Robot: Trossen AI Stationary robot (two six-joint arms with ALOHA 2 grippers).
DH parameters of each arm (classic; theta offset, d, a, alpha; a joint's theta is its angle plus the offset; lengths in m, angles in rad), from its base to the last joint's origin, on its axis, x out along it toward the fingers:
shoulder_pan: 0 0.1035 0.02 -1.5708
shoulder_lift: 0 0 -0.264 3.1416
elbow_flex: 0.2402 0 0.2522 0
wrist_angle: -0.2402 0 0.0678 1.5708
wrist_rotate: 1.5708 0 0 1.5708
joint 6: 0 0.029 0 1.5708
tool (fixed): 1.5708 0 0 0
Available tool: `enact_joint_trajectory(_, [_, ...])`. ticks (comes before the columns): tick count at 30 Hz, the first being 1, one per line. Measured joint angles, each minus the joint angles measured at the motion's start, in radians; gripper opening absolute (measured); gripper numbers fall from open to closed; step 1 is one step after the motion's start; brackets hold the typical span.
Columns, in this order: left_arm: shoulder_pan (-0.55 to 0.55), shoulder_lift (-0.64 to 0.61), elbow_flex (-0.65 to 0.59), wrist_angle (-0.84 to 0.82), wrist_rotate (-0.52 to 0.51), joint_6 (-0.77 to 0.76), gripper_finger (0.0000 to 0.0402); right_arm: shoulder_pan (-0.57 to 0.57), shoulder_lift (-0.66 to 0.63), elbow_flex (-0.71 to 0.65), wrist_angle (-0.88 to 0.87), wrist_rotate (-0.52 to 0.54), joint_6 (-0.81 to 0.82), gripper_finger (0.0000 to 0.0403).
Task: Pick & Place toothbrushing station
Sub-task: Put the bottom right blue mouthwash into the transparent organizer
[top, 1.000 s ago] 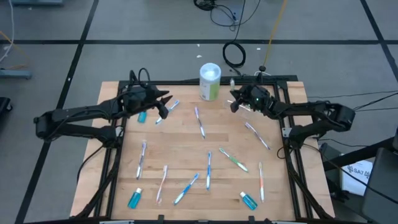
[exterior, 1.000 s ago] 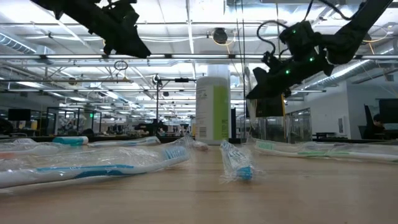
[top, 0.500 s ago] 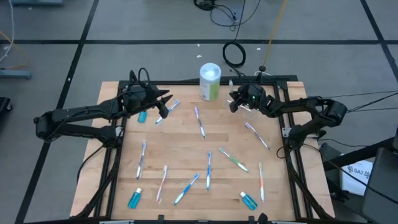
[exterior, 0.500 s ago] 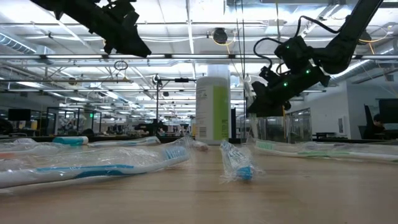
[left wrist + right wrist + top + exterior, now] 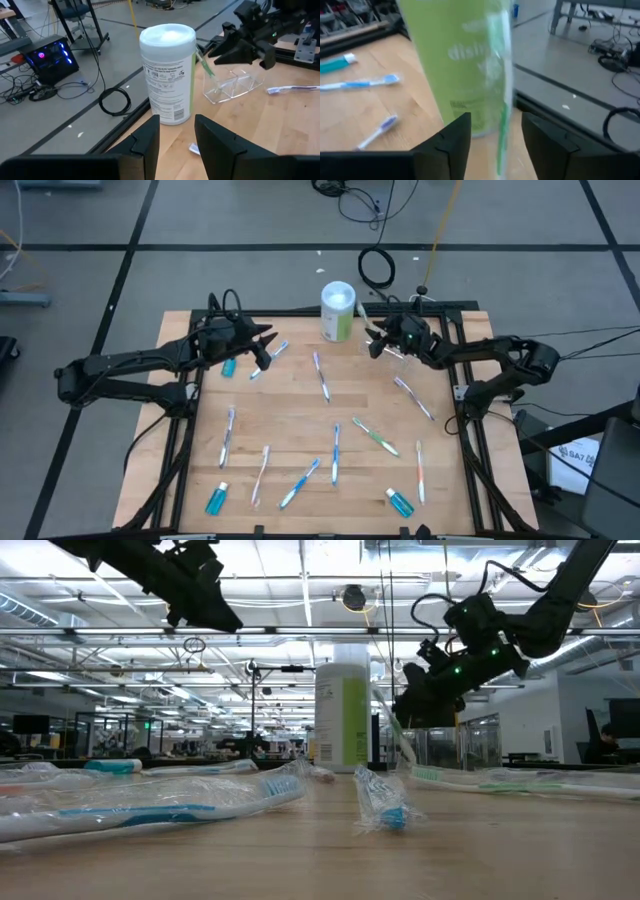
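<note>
Right gripper, fingers parted, hangs above the clear plastic cup with a green toothbrush leaning loose just below it, beside the wipes canister.

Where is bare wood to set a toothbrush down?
Bare wood lies between the white-and-green wipes canister and the left tool, and mid-table left of the blue toothbrush. The near edge is crowded with toothbrushes and teal tubes. The clear cup sits under the right tool.
</note>
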Motion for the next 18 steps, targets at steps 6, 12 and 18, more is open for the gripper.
enact_joint_trajectory(6, [0.0,0.002,0.0,-0.012,-0.001,0.02,0.0129,0.063,-0.105,0.0,-0.01,0.0,-0.052,0.0182])
enact_joint_trajectory(12, [0.0,0.01,0.0,-0.057,0.0,0.012,0.0129,0.156,-0.243,0.0,-0.066,-0.004,-0.054,0.0179])
enact_joint_trajectory(18, [0.0,0.011,0.0,-0.073,0.0,-0.015,0.0129,0.274,-0.349,0.0,-0.093,-0.001,-0.087,0.0182])
